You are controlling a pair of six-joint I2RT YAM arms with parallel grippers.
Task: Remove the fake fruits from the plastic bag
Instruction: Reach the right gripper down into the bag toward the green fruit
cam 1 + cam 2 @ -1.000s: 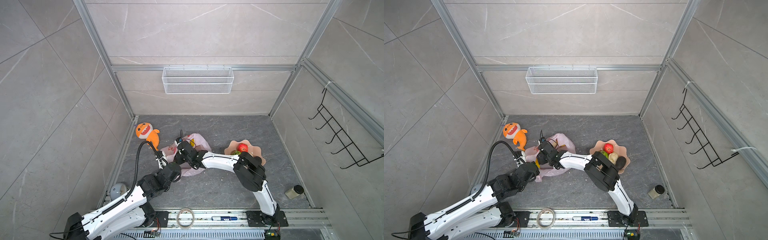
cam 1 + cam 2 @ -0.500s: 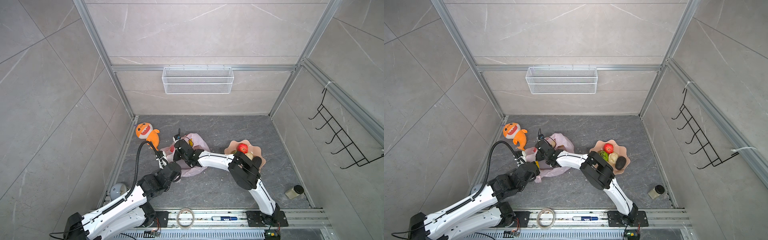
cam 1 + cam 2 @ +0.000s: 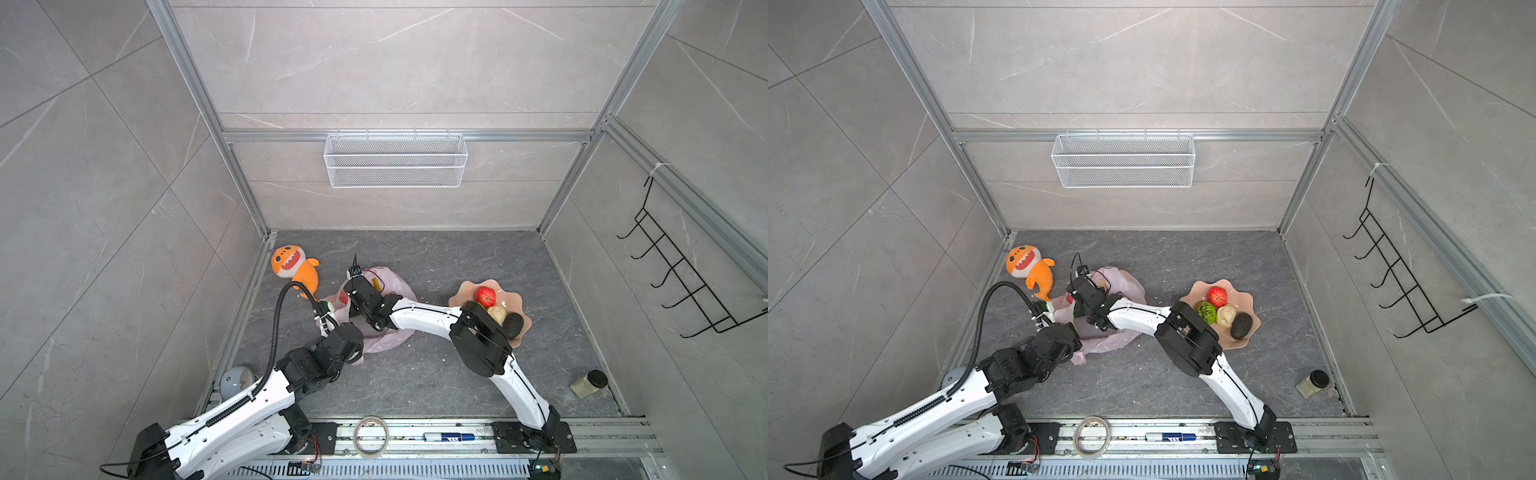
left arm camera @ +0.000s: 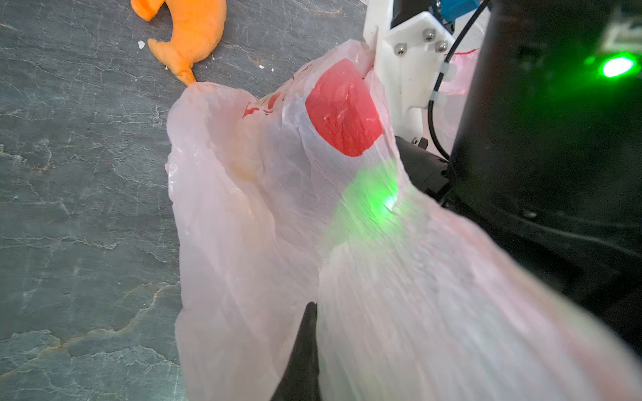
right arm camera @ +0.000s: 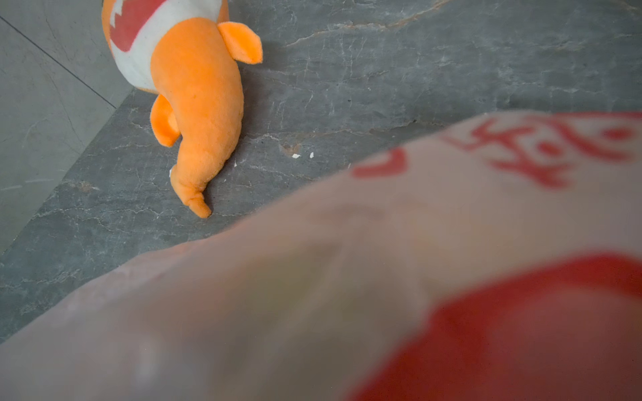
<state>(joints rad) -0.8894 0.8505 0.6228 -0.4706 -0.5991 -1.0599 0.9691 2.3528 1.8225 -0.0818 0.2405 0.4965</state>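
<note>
While the plastic bag (image 4: 278,215) is pinched by the left gripper (image 4: 309,312), film instead of the banana (image 3: 376,284) may yet be seized by the right gripper (image 3: 353,291) (jaws still opening).

Bright, even light; plastic bag (image 5: 243,312) blurred close-up.

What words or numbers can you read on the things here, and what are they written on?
No text here is clear enough to quote.
On the plastic bag: red printed marks that look like writing, too blurred and crumpled to read in either wrist view.
On the marker pen lying on the front rail: a blue label, too small to read.
Nothing else shows any writing.
</note>
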